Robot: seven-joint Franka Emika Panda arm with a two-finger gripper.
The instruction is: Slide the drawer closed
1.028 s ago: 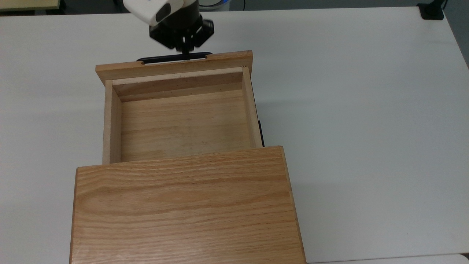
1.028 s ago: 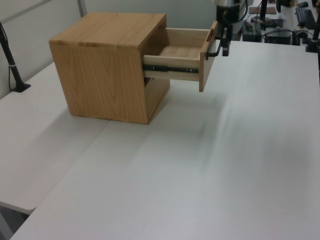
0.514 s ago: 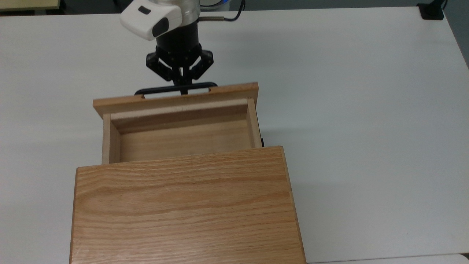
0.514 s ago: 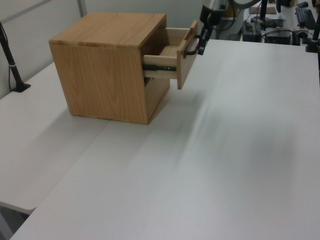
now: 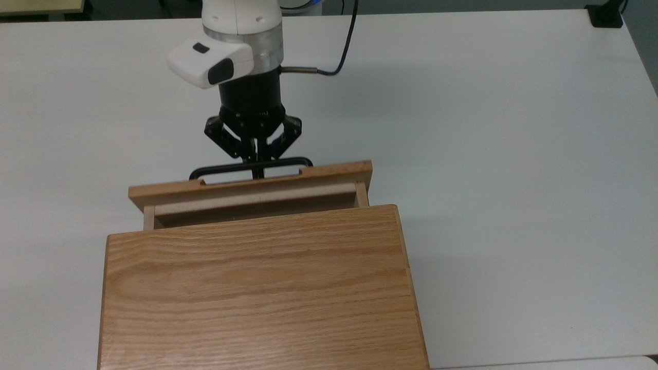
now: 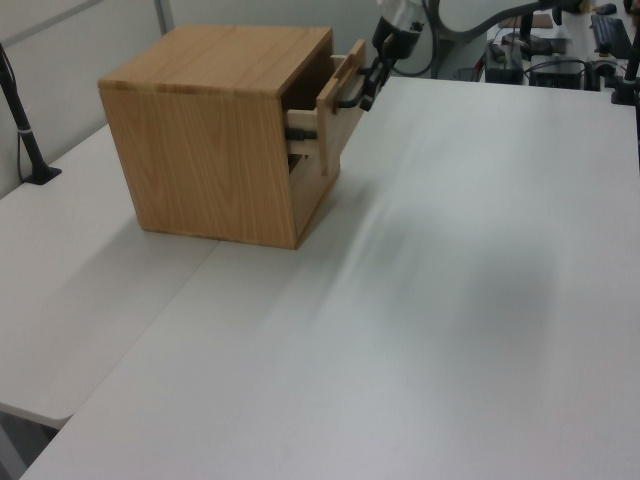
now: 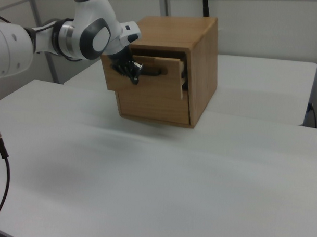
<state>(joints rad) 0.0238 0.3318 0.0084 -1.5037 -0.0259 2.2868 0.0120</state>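
Observation:
The drawer (image 5: 247,188) sticks out a short way from the oak cabinet (image 5: 257,288), with a narrow strip of its pale inner wall showing. Its long black bar handle (image 5: 221,168) runs along the front panel. My gripper (image 5: 257,164) is shut on the middle of the handle, reaching in from the top view's upper side. In the left view the drawer front (image 6: 335,125) stands just off the cabinet (image 6: 210,150), with the gripper (image 6: 367,85) at the handle. In the right view the gripper (image 7: 134,73) holds the handle (image 7: 156,71) on the drawer front (image 7: 149,84).
The cabinet stands on a white table (image 5: 514,180) with free room around it. The arm's black cable (image 5: 345,46) trails behind the wrist. A black clamp base (image 5: 605,15) sits at the far right corner. A black post (image 6: 22,125) stands left of the cabinet in the left view.
The drawer has slid most of the way into the cabinet, with my gripper travelling along on the handle. Its open inside has shrunk to a narrow strip.

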